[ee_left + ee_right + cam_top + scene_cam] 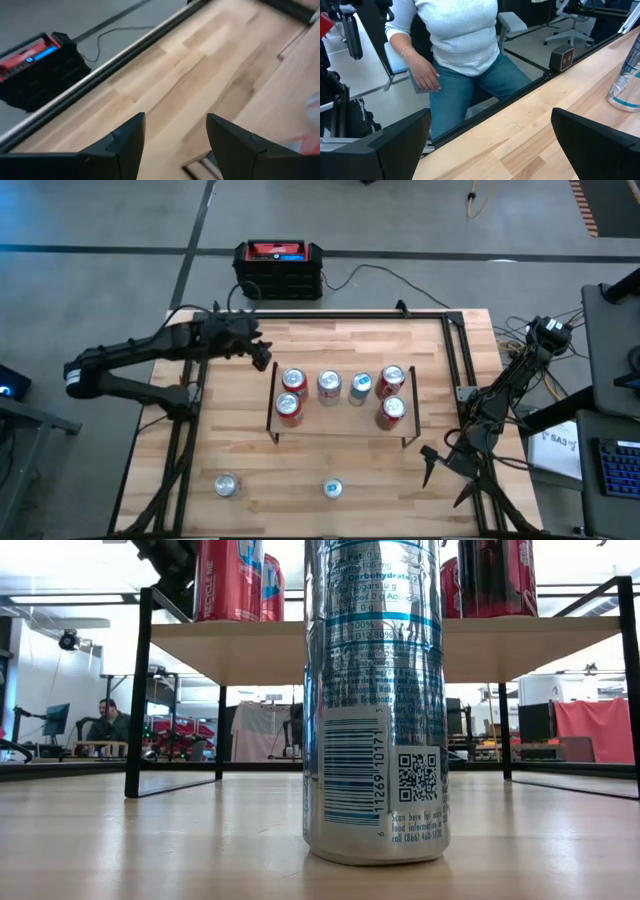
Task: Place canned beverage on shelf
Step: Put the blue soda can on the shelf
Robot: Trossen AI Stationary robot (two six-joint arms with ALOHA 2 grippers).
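Observation:
The shelf [340, 418], a light-wood board on black legs, stands mid-table and bears several upright cans, among them red ones [289, 408] and silver ones [329, 385]. On the tabletop near the front edge stand a silver can [226, 485] and a blue-silver can [333, 488], the latter filling the low view [375, 700]. My left gripper [262, 358] hovers above the table just beyond the shelf's far left corner, open and empty [175, 145]. My right gripper [447, 478] waits open near the front right, clear of the cans [492, 150].
A black metal frame [455, 350] runs along the table's edges. A red-and-black box [279, 268] sits on the floor beyond the far edge. A person [460, 45] sits beside the table. Bare wood lies between the shelf and the front cans.

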